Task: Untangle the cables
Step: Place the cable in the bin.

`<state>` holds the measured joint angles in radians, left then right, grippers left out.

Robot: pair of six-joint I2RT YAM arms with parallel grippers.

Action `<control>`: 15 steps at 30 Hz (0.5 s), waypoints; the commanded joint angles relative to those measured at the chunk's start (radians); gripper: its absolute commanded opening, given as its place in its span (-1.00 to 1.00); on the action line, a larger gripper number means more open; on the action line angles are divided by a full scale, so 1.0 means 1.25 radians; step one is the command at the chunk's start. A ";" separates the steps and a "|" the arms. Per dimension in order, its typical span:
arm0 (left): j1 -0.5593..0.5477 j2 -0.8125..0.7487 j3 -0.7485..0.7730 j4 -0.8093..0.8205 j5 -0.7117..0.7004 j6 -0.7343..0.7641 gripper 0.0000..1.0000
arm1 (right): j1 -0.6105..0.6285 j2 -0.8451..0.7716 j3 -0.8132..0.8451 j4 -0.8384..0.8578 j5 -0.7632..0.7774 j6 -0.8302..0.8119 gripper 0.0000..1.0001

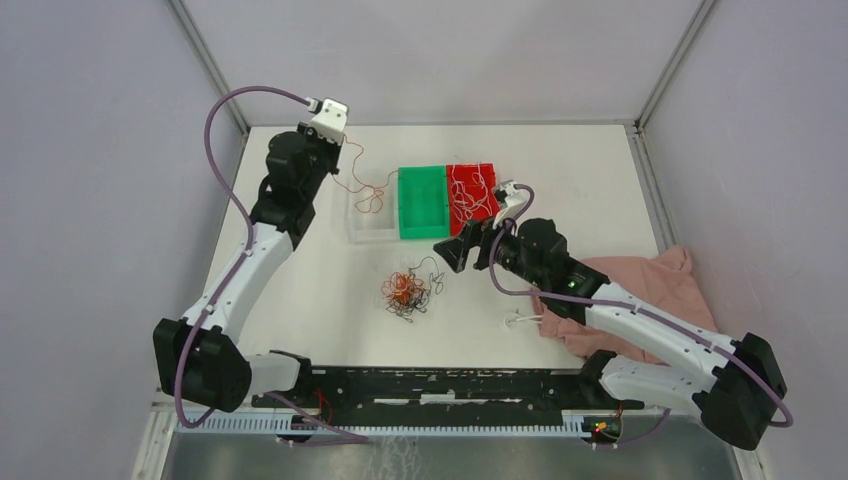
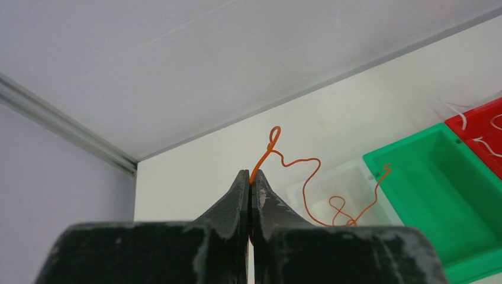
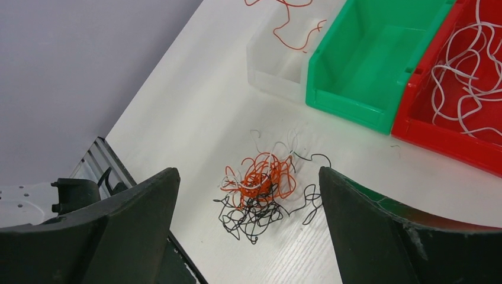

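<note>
Left pincer (image 2: 251, 176) is closed on one orange cable (image 2: 263, 160), which runs from its tips to the clear bin (image 2: 355, 189) ahead. Right pincer (image 3: 247, 173) stands spread wide; to its left, the tangle of orange, black and white cables (image 3: 257, 192) lies on the table (image 3: 195, 106).

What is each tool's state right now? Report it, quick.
Left tool: shut on an orange cable.
Right tool: open, empty, raised to the right of the tangle of cables.
</note>
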<state>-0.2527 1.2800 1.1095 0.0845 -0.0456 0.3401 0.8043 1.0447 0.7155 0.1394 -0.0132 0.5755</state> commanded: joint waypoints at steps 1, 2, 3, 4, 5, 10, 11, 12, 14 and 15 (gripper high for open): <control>0.005 -0.031 0.002 0.043 -0.125 0.058 -0.94 | -0.005 0.015 0.026 0.009 0.022 0.005 0.88; 0.007 -0.033 0.002 0.037 -0.138 0.060 -0.94 | -0.005 0.019 0.028 0.008 0.026 0.004 0.88; 0.009 -0.037 0.000 0.029 -0.137 0.063 -0.94 | -0.005 0.025 0.032 0.006 0.031 0.000 0.88; 0.013 -0.045 -0.007 0.028 -0.132 0.063 -0.94 | -0.006 0.033 0.039 0.004 0.037 -0.004 0.88; 0.015 -0.053 -0.016 0.030 -0.128 0.063 -0.94 | -0.007 0.046 0.048 0.001 0.042 -0.006 0.88; 0.018 -0.079 -0.035 -0.011 -0.093 0.062 -0.94 | -0.015 0.147 0.125 -0.019 0.074 -0.001 0.82; 0.017 -0.083 -0.034 -0.042 -0.075 0.070 -0.94 | -0.017 0.170 0.149 -0.031 0.084 0.001 0.79; 0.017 -0.086 -0.036 -0.056 -0.065 0.073 -0.94 | -0.018 0.198 0.172 -0.039 0.096 0.002 0.77; 0.016 -0.092 -0.046 -0.074 -0.056 0.081 -0.94 | -0.022 0.263 0.238 -0.058 0.118 0.003 0.74; 0.018 -0.095 -0.049 -0.083 -0.049 0.084 -0.94 | -0.023 0.296 0.272 -0.058 0.120 0.004 0.72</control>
<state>-0.2333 1.1973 1.0618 0.0292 -0.1482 0.3882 0.7856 1.3056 0.8925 0.0723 0.0704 0.5766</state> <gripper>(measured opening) 0.049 0.874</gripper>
